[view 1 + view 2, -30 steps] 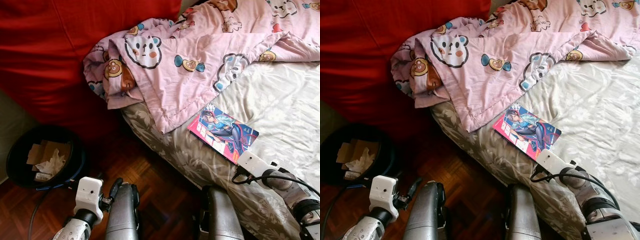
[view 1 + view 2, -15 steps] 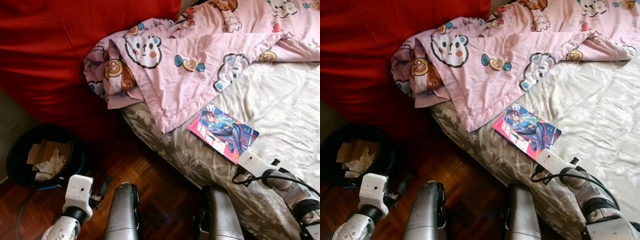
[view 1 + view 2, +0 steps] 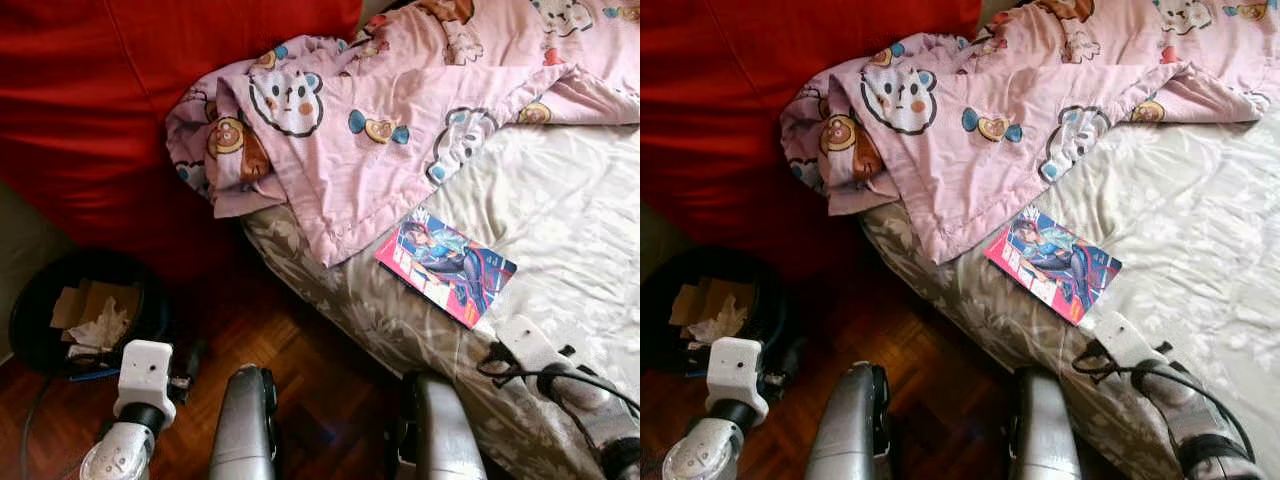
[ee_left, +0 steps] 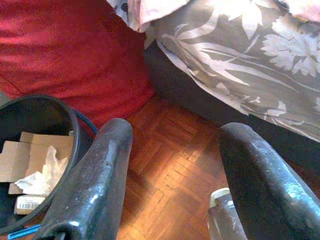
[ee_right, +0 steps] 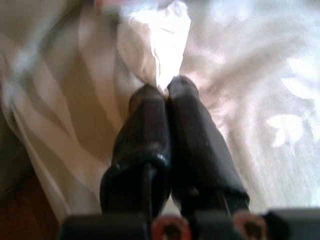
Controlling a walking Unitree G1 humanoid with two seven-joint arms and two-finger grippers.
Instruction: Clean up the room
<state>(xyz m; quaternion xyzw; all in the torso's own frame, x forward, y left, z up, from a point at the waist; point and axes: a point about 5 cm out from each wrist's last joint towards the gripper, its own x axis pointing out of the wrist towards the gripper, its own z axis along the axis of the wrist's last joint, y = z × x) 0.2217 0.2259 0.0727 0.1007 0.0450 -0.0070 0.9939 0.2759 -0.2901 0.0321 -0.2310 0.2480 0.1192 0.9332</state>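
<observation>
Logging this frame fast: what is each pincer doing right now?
Left pincer: open, empty, above the wood floor near the bin.
Right pincer: shut on a white tissue.

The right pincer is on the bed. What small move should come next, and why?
Probably lift the right pincer a little off the bed sheet: it looks shut on a white crumpled piece, perhaps tissue, and the black bin with paper waste stands on the floor to the left.
</observation>
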